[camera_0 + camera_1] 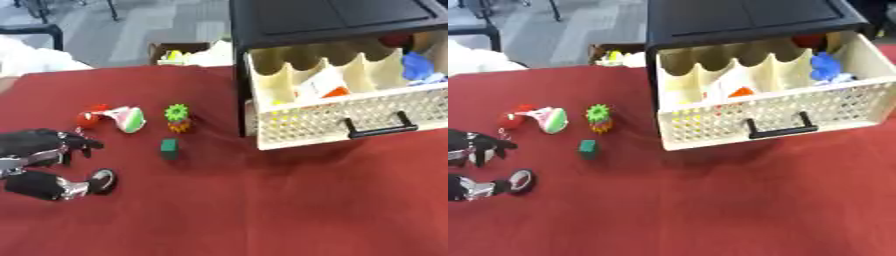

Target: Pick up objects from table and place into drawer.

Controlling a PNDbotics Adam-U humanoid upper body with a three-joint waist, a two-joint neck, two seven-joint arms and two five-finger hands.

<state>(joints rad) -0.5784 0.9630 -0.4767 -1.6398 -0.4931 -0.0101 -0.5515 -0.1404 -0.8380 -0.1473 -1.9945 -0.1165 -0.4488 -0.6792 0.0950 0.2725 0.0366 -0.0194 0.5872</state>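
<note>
Left eye view is showing the black left hand hovering with relaxed, empty fingers beside a small green block; the cream perforated plastic drawer is standing open.

A cream perforated plastic drawer with a black handle stands pulled out of a black cabinet on the red-covered table. Its scalloped dividers form compartments holding a blue item and white and orange pieces. On the table lie a small green block, a green-topped orange toy and a red, white and green toy. The left robot hand, black with silver, hovers at the left edge, fingers relaxed.
</note>
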